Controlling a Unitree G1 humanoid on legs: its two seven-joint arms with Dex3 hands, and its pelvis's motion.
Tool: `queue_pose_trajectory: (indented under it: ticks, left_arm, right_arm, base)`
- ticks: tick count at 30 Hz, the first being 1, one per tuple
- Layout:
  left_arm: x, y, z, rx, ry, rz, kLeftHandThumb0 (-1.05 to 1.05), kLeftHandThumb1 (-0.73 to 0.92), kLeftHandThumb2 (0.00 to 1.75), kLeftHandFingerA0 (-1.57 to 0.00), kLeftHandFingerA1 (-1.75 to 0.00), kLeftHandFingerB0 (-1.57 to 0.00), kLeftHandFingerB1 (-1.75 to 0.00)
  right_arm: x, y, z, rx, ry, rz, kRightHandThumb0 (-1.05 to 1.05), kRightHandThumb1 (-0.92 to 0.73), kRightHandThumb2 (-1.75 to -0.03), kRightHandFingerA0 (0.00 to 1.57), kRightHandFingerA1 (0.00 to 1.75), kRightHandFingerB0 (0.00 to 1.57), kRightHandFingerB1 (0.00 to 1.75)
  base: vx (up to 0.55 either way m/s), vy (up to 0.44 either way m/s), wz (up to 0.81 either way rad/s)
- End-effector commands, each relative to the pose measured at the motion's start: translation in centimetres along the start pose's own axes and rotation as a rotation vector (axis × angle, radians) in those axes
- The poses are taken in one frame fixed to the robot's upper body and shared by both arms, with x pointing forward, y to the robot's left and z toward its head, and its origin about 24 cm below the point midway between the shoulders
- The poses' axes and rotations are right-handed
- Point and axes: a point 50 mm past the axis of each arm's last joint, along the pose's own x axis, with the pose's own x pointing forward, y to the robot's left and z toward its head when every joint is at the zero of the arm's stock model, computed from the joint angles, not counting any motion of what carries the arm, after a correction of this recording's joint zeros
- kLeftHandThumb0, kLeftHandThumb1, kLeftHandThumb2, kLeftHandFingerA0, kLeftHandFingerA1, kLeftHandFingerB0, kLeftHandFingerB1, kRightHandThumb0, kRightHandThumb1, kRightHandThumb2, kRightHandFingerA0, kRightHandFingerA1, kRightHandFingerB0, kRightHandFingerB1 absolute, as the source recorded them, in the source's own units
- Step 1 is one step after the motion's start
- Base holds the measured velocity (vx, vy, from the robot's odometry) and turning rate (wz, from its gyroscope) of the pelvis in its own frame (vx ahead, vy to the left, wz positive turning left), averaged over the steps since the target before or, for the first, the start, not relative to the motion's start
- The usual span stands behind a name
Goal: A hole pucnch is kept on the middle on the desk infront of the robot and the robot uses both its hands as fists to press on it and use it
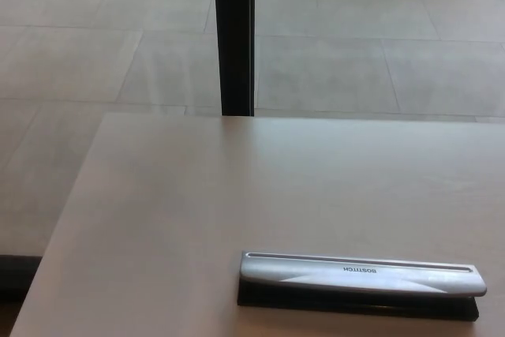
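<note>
A long silver hole punch [361, 274] lies flat on a pale desk [197, 211], toward the near edge and right of centre in the head view. Its metal lever arm runs left to right, sitting level over a black base [355, 304] that shows as a dark strip along the near side. The brand word on the lever reads upside down from the camera's side. The lever's top carries a narrow groove along its far edge, and a light reflection falls across its right end. Nothing touches the punch, and the desk surface around it is bare wood-toned laminate.

Neither the robot's left hand nor its right hand shows in the picture, so whether their fingers are apart or curled cannot be told.

Beyond the desk's far edge, a black upright post [234, 37] rises from just behind the tabletop to the top of the picture. Behind it spreads a grey tiled floor [379, 61], its joints running in faint lines. No containers appear.
</note>
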Motion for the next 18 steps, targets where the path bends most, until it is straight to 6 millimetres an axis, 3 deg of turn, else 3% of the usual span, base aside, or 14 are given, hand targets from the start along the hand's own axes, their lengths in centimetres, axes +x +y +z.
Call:
queue_pose_trajectory:
  ticks: [1, 2, 3, 4, 5, 7, 10, 11, 12, 13, 15, 16, 17, 18]
  left_arm:
    - [0.2, 2.4, 1.8, -0.217, -0.052, 0.163, -0.44, 0.58, 0.76, -0.97, -0.76, -0.71, -0.75]
    - [0.4, 2.5, 2.9, -0.246, -0.074, 0.173, -0.44, 0.59, 0.80, -1.02, -0.78, -0.69, -0.78]
    - [0.4, 2.8, 4.0, -0.215, -0.109, 0.193, -0.49, 0.59, 0.78, -1.10, -1.05, -0.72, -0.83]
    - [0.3, 2.8, 4.1, -0.213, -0.113, 0.196, -0.49, 0.59, 0.78, -1.10, -1.05, -0.72, -0.83]
    - [0.0, 3.7, 7.1, -0.342, -0.235, 0.205, -0.46, 0.53, 0.82, -1.22, -0.89, -0.80, -0.90]
    - [-0.5, 4.6, 11.1, -0.483, -0.365, 0.244, -0.52, 0.54, 0.70, -1.21, -0.72, -0.77, -0.73]
    - [-1.7, 5.5, 14.7, -0.495, -0.524, 0.294, -0.47, 0.54, 0.85, -1.17, -0.66, -0.72, -0.60]
    - [-2.1, 5.8, 16.1, -0.537, -0.561, 0.302, -0.46, 0.50, 0.94, -1.16, -0.69, -0.73, -0.57]
    - [-3.5, 6.0, 19.4, -0.650, -0.689, 0.279, -0.42, 0.36, 1.05, -1.16, -1.10, -0.88, -0.77]
    - [-4.6, 6.2, 21.8, -0.681, -0.757, 0.274, -0.47, 0.44, 1.07, -1.11, -1.31, -0.99, -0.72]
    - [-6.1, 6.0, 24.1, -0.722, -0.846, 0.265, -0.51, 0.52, 1.03, -1.13, -1.44, -1.05, -0.85]
    - [-9.7, 5.0, 27.6, -0.938, -0.960, 0.172, -0.52, 0.46, 1.10, -1.30, -1.34, -1.03, -1.03]
    - [-10.9, 4.6, 29.1, -0.967, -1.004, 0.166, -0.56, 0.44, 1.09, -1.26, -1.34, -1.06, -1.05]
    - [-12.1, 4.2, 30.5, -0.950, -1.075, 0.162, -0.57, 0.42, 1.05, -1.04, -1.59, -1.10, -1.09]
  right_arm:
    - [1.4, -4.8, 4.5, 0.179, -0.148, -0.198, -0.57, -0.63, -0.59, 0.84, 0.93, 0.51, 0.52]
    - [1.7, -5.4, 5.8, 0.178, -0.169, -0.205, -0.59, -0.67, -0.59, 0.81, 0.84, 0.46, 0.51]
    - [2.0, -5.7, 7.3, 0.245, -0.209, -0.204, -0.54, -0.67, -0.61, 0.82, 0.84, 0.39, 0.50]
    - [2.1, -5.7, 7.4, 0.254, -0.213, -0.204, -0.54, -0.67, -0.61, 0.82, 0.84, 0.39, 0.50]
    - [2.6, -6.6, 9.9, 0.302, -0.267, -0.202, -0.56, -0.70, -0.60, 0.75, 0.75, 0.29, 0.48]
    - [2.8, -7.4, 13.4, 0.440, -0.334, -0.231, -0.48, -0.70, -0.67, 0.87, 0.88, 0.38, 0.56]
    - [2.8, -8.3, 17.0, 0.495, -0.392, -0.251, -0.37, -0.65, -0.89, 1.01, 0.92, 0.60, 0.59]
    - [2.6, -8.6, 18.1, 0.509, -0.424, -0.259, -0.39, -0.66, -0.91, 1.10, 1.08, 0.76, 0.62]
    - [1.8, -8.8, 20.9, 0.567, -0.535, -0.238, -0.37, -0.62, -1.07, 1.10, 1.44, 0.91, 0.78]
    - [1.1, -8.9, 22.9, 0.623, -0.612, -0.209, -0.36, -0.57, -1.17, 1.29, 1.32, 0.88, 0.91]
    - [0.2, -8.7, 24.6, 0.668, -0.686, -0.171, -0.40, -0.56, -1.18, 1.34, 1.37, 0.93, 0.98]
    - [-0.8, -8.3, 26.9, 0.766, -0.763, -0.151, -0.44, -0.50, -1.14, 1.39, 1.39, 0.95, 1.01]
    - [-1.5, -8.0, 27.9, 0.767, -0.814, -0.127, -0.40, -0.53, -1.10, 1.18, 1.66, 0.94, 1.08]
    - [-2.3, -7.7, 29.0, 0.796, -0.850, -0.116, -0.40, -0.45, -1.15, 1.24, 1.65, 0.96, 1.10]
  base:
    - [0.00, 0.000, 0.00]
    - [0.00, 0.000, 0.00]
    - [0.00, 0.000, 0.00]
    - [0.00, 0.000, 0.00]
    - [0.00, 0.000, 0.00]
    - [0.00, 0.000, 0.00]
    - [0.00, 0.000, 0.00]
    - [0.00, 0.000, 0.00]
    - [0.00, 0.000, 0.00]
    - [0.00, 0.000, 0.00]
    - [0.00, 0.000, 0.00]
    - [0.00, 0.000, 0.00]
    - [0.00, 0.000, 0.00]
    - [0.00, 0.000, 0.00]
